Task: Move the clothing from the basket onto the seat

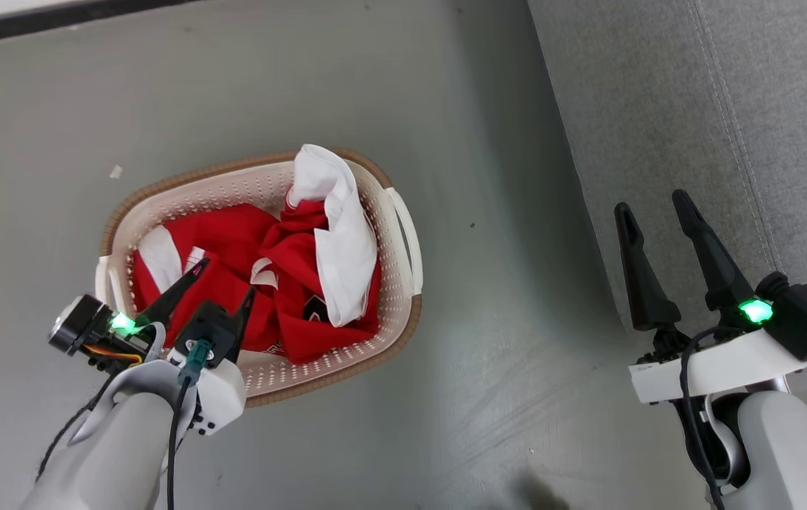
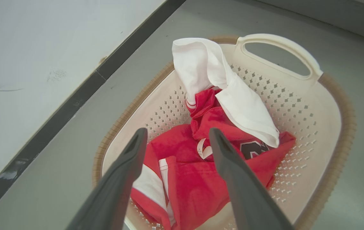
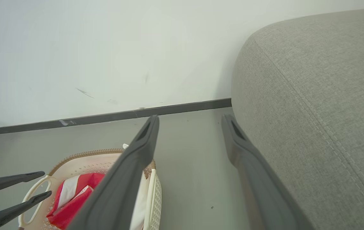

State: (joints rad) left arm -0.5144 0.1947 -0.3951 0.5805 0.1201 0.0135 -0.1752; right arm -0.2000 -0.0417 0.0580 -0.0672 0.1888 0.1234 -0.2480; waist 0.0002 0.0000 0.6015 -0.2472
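Judged barely begun: saw the clothing [image 1: 254, 276] heaped in the basket [image 1: 198, 185] at nine o'clock of the seat [image 1: 693, 106], none on its visible part, left fingers [image 1: 176, 292] spread empty over the pile, right fingers [image 1: 640, 269] spread empty.

The clothing [image 1: 233, 241] is mostly bright red, with white bands and a black-and-white emblem low in the heap. One piece [image 1: 343, 241], at the pile's upper right, is plain white. The basket [image 1: 392, 312] is cream, dotted with rows of small holes, its rim brown and woven-looking. At the frame's right the seat [image 1: 658, 106] is grey fabric with stitched seams. The floor [image 1: 304, 85] is dull grey-green, the wall [image 3: 105, 48] white, the skirting [image 3: 169, 110] black. The left gripper [image 1: 227, 276] and right gripper [image 1: 650, 200] have dark fingers — each shows a green light.
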